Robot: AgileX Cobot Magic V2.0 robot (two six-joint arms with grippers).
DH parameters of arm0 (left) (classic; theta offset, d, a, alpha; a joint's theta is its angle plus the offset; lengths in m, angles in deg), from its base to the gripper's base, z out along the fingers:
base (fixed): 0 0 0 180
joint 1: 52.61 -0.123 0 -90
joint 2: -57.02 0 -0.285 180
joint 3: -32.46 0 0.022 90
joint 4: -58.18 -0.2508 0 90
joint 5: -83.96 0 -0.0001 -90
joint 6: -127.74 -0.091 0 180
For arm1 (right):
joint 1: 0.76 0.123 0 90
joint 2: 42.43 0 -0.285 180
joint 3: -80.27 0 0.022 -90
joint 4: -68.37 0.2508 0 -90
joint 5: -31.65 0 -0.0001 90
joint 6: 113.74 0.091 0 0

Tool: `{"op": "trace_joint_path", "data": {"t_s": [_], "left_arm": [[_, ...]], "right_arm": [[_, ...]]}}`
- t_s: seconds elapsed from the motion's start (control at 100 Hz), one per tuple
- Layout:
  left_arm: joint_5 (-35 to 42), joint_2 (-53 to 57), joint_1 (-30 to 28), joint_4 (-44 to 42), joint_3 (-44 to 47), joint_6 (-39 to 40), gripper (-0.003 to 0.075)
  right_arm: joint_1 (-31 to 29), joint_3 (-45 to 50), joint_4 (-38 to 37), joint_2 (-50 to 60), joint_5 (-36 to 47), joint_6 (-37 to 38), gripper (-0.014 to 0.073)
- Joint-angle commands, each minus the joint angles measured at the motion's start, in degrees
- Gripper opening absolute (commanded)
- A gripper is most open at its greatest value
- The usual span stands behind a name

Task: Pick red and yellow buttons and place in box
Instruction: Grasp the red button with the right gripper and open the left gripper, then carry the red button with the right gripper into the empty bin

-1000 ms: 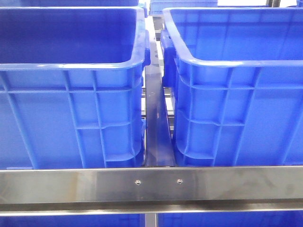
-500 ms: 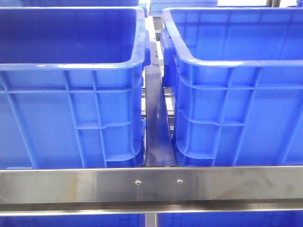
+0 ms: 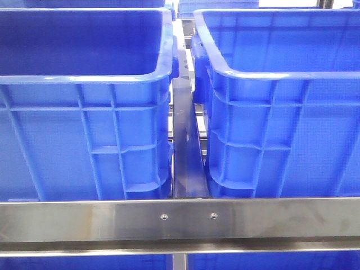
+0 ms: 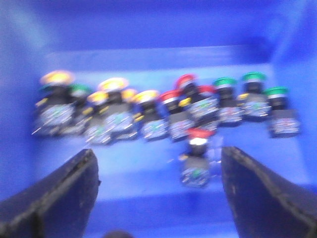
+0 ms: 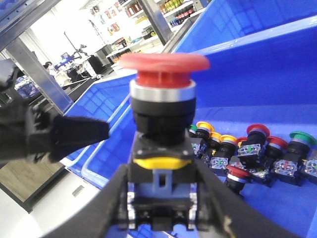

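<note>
In the right wrist view my right gripper (image 5: 161, 198) is shut on a red button (image 5: 162, 106) with a wide red cap and black body, held upright above a blue bin. Below it lie more red, yellow and green buttons (image 5: 252, 153). In the blurred left wrist view my left gripper (image 4: 158, 193) is open and empty over a blue bin floor (image 4: 138, 173). A lone red button (image 4: 195, 158) lies between its fingers, nearer one finger (image 4: 262, 193). A row of yellow buttons (image 4: 111, 106), red buttons (image 4: 183, 101) and green buttons (image 4: 247, 99) lies beyond. No gripper shows in the front view.
The front view shows two large blue bins, one on the left (image 3: 84, 95) and one on the right (image 3: 281, 101), with a metal rail (image 3: 185, 140) between them and a steel bar (image 3: 180, 219) across the front. Their contents are hidden.
</note>
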State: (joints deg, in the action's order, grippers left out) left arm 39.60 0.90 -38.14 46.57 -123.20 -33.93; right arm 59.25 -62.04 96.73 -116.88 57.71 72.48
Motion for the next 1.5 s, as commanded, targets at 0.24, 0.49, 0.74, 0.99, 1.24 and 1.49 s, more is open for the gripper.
{"op": "trace_joint_path", "data": {"t_s": [0.24,0.49,0.74,0.99,1.24,1.49], "left_arm": [[4.8,13.9,-1.4,0.0,7.8,0.8,0.0391],[5.1,17.0,-1.4,0.0,9.4,1.8,-0.0016],[5.3,17.0,-1.4,-0.1,9.4,1.8,-0.0019],[5.3,17.0,-1.4,-0.1,9.4,1.8,-0.0019],[5.4,17.0,-1.4,-0.1,9.4,1.8,-0.0019],[5.4,17.0,-1.4,-0.1,9.4,1.8,-0.0019]], "right_arm": [[0.0,-1.7,-1.0,1.2,5.0,-0.6,-0.0048],[-0.5,-1.7,2.3,1.2,8.4,-0.6,-0.0048],[-10.4,-2.2,6.6,1.5,8.1,-0.6,-0.0048],[-27.9,-6.1,5.3,1.4,-5.9,-0.7,-0.0048],[-43.4,-11.2,-3.5,1.1,-24.1,-2.7,-0.0048],[-54.2,-13.8,-10.6,-0.9,-35.5,-3.0,-0.0048]]}}
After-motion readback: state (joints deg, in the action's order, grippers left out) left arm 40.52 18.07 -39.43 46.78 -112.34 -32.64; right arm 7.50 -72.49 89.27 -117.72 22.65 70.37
